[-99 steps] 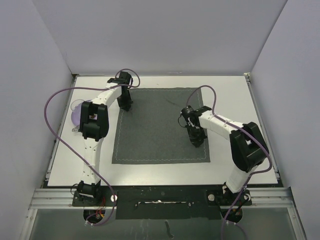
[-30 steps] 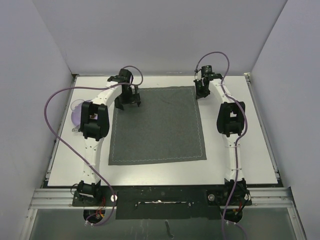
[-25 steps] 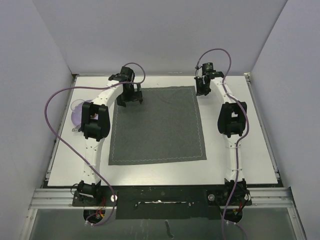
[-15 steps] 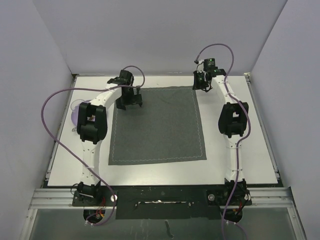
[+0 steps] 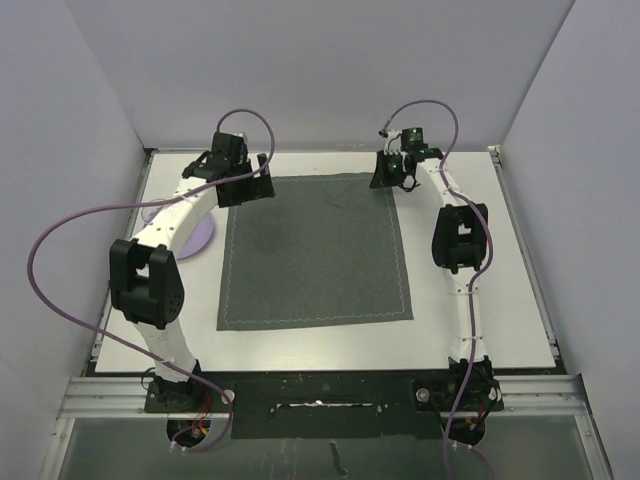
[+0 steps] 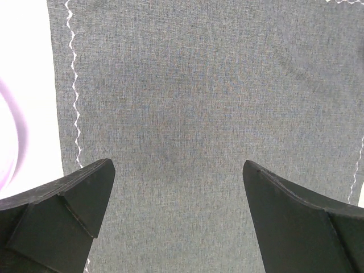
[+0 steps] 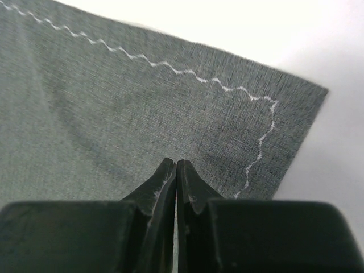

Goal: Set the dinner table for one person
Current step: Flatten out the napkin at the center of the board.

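My left tool (image 6: 179,170) gapes wide above the grey placemat (image 5: 315,250), which lies mid-frame on the white surface (image 5: 500,325). My right tool (image 7: 176,166) is pinched closed over its upper right corner. A lilac plate (image 5: 200,238) sits left of the mat, partly hidden.

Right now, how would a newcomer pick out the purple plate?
On the white table lies a dark grey placemat. Off the mat's left edge, partly under the left arm, sits the plate: round and pale purple, where the mat is dark and straight-edged.
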Available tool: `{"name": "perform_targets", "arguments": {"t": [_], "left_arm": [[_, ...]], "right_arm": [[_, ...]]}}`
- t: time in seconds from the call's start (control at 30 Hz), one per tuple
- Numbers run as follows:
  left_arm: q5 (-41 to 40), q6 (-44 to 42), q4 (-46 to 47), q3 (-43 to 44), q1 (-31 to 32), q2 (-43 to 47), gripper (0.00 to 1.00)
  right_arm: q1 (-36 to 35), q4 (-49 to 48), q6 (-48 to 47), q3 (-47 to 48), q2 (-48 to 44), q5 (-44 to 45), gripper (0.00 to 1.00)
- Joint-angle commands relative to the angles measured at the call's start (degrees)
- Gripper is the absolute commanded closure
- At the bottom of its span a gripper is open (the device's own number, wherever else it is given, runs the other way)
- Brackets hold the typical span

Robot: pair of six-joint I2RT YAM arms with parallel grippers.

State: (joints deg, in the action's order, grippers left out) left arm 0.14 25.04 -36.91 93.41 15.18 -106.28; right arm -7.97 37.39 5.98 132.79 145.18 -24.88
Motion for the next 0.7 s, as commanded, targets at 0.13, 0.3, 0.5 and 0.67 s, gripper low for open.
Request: {"name": "perform_targets", "arguments": {"t": [0.13, 0.3, 0.5, 0.67], "left_arm": [[-2.38, 1.34, 2.88, -4.88, -0.24, 10.52, 0.02], [-3.44, 1.01, 1.36, -4.75, -0.57, 12.12, 0.02], [-3.94, 0.28, 0.14, -4.72, -0.84, 12.56, 0.02], [-4.26, 0.19, -0.05, -5.61, -1.16, 12.99, 0.02]], "right_arm": [[0.03, -2.36, 2.0, -2.45, 1.8, -1.14, 1.0], [0.1, -2.22, 2.11, -4.51, 1.25, 2.55, 1.0], [0.35, -1.04, 2.05, -5.03, 1.66, 8.66, 1.0], [0.7, -0.04, 1.4, -5.92, 1.05, 13.53, 1.0]]}}
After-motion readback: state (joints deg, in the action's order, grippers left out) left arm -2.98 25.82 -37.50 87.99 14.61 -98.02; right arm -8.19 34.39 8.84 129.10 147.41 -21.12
